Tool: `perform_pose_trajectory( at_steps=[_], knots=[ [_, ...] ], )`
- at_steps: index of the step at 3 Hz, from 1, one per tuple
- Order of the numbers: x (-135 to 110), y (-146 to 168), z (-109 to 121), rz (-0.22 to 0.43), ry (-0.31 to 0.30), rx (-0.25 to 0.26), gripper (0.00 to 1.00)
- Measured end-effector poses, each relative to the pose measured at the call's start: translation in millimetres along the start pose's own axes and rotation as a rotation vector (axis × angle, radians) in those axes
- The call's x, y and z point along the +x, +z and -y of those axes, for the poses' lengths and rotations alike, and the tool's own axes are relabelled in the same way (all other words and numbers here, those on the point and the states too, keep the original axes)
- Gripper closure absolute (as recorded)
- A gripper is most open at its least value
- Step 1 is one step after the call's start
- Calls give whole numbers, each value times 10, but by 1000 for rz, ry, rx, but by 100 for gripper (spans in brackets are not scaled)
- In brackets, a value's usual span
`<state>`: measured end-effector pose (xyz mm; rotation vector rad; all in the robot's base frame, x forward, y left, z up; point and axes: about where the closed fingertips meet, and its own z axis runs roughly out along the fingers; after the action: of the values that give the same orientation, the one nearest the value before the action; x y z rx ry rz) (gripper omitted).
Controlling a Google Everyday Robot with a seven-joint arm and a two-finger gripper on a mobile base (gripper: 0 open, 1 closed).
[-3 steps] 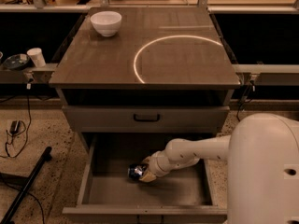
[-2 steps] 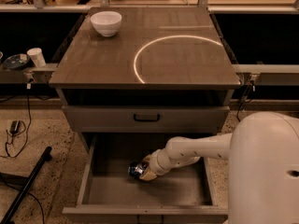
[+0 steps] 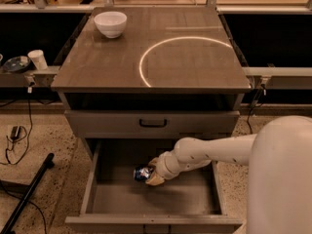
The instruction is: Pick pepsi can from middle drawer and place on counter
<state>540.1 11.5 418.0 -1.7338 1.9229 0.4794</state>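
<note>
The pepsi can [image 3: 142, 173], dark blue with a silvery end, lies on its side in the open middle drawer [image 3: 126, 199]. My gripper [image 3: 152, 172] reaches into the drawer from the right on a white arm, and its fingers sit around the can's right end. The can looks held just above the drawer floor. The counter [image 3: 112, 57] is the glossy grey-brown cabinet top above, with a bright curved light reflection.
A white bowl [image 3: 110, 23] stands on the counter's far left corner. A closed drawer front with a black bar handle [image 3: 153, 124] is above the open drawer. A white cup [image 3: 37, 59] sits on a side ledge at left. A black pole [image 3: 27, 194] lies on the speckled floor.
The gripper and can have risen a little; the arm stays reaching into the drawer at the can.
</note>
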Motion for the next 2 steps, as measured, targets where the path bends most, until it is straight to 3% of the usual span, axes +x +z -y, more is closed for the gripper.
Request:
perform_pose_trajectory(
  at_steps=[1, 2],
  knots=[
    [-33, -67, -119, 1, -1, 1, 100],
    [-55, -267, -433, 11, 6, 22, 100]
  ],
)
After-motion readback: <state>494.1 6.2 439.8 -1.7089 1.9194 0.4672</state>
